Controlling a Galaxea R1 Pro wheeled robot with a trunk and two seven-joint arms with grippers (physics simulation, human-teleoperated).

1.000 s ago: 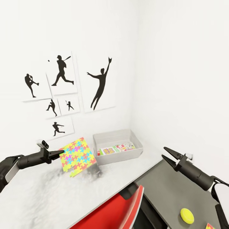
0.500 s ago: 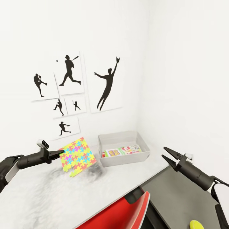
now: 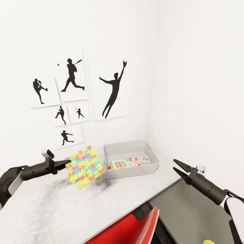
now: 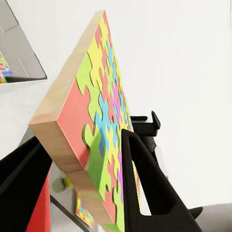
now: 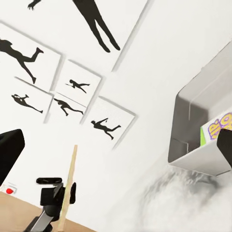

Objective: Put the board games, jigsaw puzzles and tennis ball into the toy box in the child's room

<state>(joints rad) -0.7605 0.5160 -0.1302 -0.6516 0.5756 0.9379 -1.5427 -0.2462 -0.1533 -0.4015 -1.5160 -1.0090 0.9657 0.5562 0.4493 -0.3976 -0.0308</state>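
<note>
left gripper (image 3: 66, 163) is clamped on the jigsaw puzzle (image 3: 84, 166), holding it just beside the toy box (image 3: 130, 151); right gripper (image 3: 177, 167) hangs open

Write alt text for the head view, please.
The left gripper holds a colourful jigsaw puzzle box above a pale table, beside a grey toy box already containing game boxes. The right gripper hangs open; baseball silhouettes decorate the wall.

The head camera is looking down over the worktop (image 3: 51, 210) toward the wall corner. The left wrist camera is sitting close against the jigsaw puzzle (image 4: 96, 125). The right wrist camera is facing across at the toy box (image 5: 193, 130), which all views are sharing.
</note>
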